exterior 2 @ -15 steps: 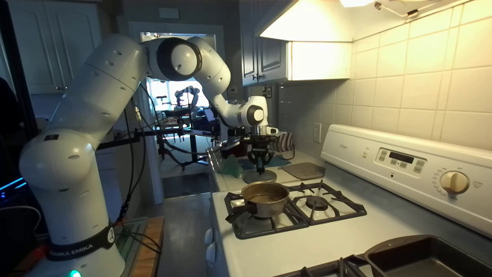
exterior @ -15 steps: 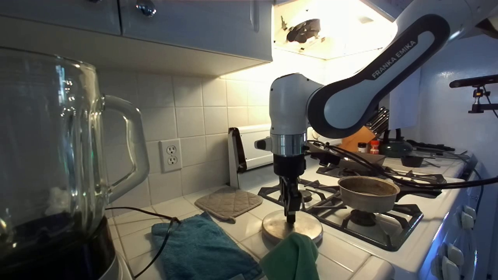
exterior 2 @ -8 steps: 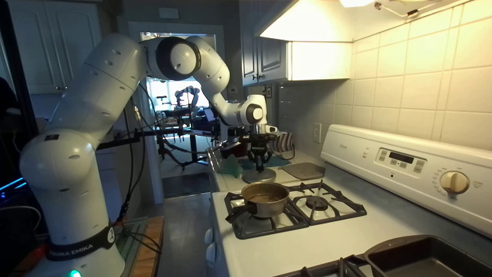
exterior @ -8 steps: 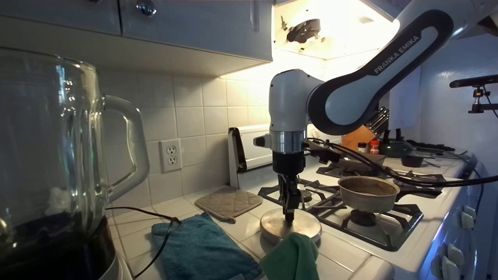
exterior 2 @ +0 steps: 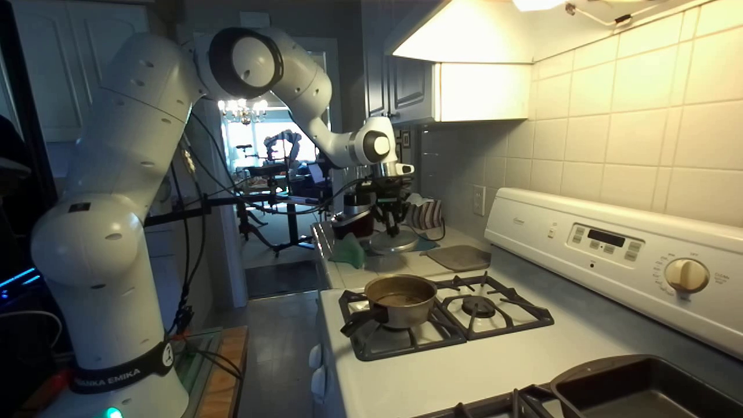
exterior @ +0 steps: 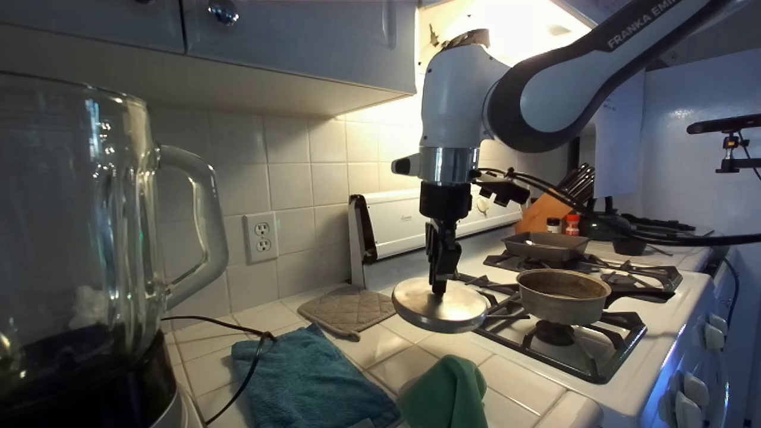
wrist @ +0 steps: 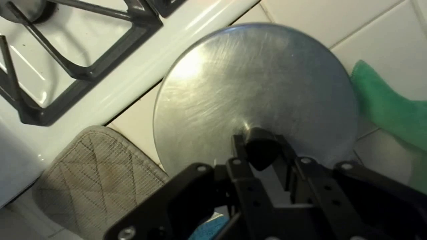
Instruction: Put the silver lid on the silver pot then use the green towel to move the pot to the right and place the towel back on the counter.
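Silver lid (exterior: 440,310) hangs, knob (wrist: 262,145) pinched in tool (exterior: 439,286); likely lid-placing step, next: carry onto pot (exterior: 563,300), right in an exterior view.

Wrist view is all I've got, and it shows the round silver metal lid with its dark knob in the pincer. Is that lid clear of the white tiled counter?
Observer: Yes. In both exterior views the round silver metal lid hangs from the pincer, above the white tiled counter.
Operator: Where does it go next?
Observer: Presumably to the black-handled round silver metal pot, which stands on a black burner grate of the white stove.
Operator: Any cover on that pot?
Observer: None; its top is open, and its brownish inside shows in both exterior views.
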